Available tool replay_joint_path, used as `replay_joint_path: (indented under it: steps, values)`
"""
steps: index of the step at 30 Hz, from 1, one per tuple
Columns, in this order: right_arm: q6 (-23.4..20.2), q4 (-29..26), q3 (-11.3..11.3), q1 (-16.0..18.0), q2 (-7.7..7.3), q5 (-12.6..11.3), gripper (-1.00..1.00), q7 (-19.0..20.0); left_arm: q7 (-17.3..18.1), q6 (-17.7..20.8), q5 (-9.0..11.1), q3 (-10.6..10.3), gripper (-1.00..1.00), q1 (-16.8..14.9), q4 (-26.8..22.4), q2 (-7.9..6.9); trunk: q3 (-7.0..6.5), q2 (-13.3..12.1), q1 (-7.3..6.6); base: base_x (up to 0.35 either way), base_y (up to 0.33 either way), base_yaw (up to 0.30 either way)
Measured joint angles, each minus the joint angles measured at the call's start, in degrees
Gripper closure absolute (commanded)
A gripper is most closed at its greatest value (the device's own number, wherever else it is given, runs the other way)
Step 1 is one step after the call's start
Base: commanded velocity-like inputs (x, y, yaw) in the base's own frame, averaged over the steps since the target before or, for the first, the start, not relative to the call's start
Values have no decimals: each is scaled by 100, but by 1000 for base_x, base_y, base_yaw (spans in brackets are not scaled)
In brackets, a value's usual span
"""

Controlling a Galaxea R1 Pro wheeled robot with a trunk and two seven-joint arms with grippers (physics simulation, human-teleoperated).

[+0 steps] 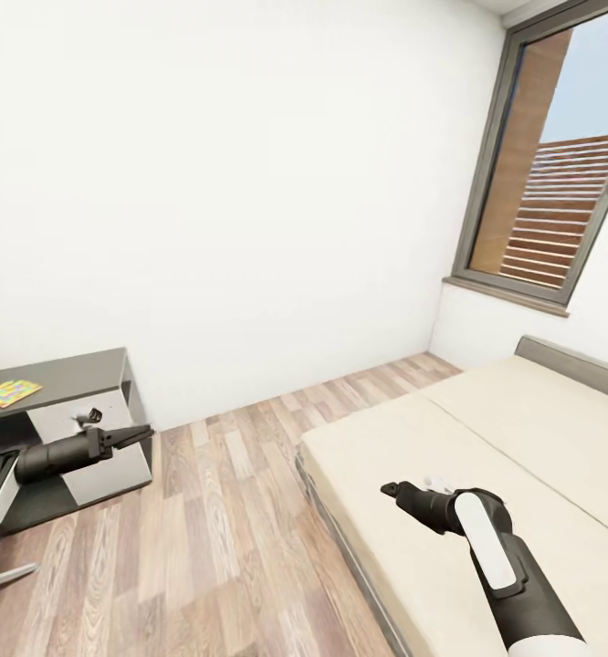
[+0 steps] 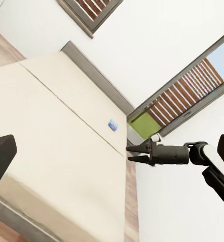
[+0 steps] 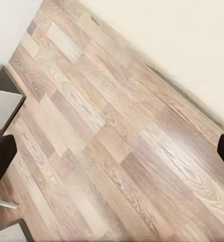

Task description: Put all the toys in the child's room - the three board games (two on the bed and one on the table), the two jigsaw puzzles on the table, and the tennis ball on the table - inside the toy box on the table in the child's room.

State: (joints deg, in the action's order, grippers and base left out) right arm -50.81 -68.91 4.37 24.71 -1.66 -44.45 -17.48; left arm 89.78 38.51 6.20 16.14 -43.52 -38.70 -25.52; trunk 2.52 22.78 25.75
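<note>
A thin flat jigsaw board in bright yellow, green, pink and blue pieces (image 1: 8, 392) lies on the dark-grey tabletop (image 1: 76, 374) of the low desk section at the left of the head view, near the tabletop's front edge. The black left tool (image 1: 142, 432) is held out in front of that section's white cabinet door (image 1: 99, 438), lower than the jigsaw board and off to the side of it, well apart from it; its fingers are spread wide open and nothing is between them.

The black right tool (image 1: 388, 490) hangs over the near part of the wide bed with the plain beige mattress (image 1: 487, 438), pointing toward the desk side. In the left wrist view the right tool (image 2: 129, 153) shows its two thin fingers slightly apart at the tips, holding nothing. In that same view a small flat blue printed game box (image 2: 112, 124) lies on the mattress close to the grey headboard (image 2: 97, 75), well apart from the right tool.

The floor (image 1: 222, 511) between desk and bed is pale wood plank. The wall (image 1: 231, 182) behind is plain white, and a grey-framed window (image 1: 560, 164) above the bed looks out on reddish-brown slats and blue sky.
</note>
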Motion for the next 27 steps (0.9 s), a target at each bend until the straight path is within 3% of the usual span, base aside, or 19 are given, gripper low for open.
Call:
replay_joint_path:
  steps: [12,27]
  values:
    - [0,0,0,2,2,-1,-100,0,0,0,1,-2,-100,0,1,2,-33,0,1,-208,-34,275]
    - [0,3,0,0,8,-1,-100,-1,0,0,1,-5,-100,0,0,48,-74,0,0,-18,-8,275]
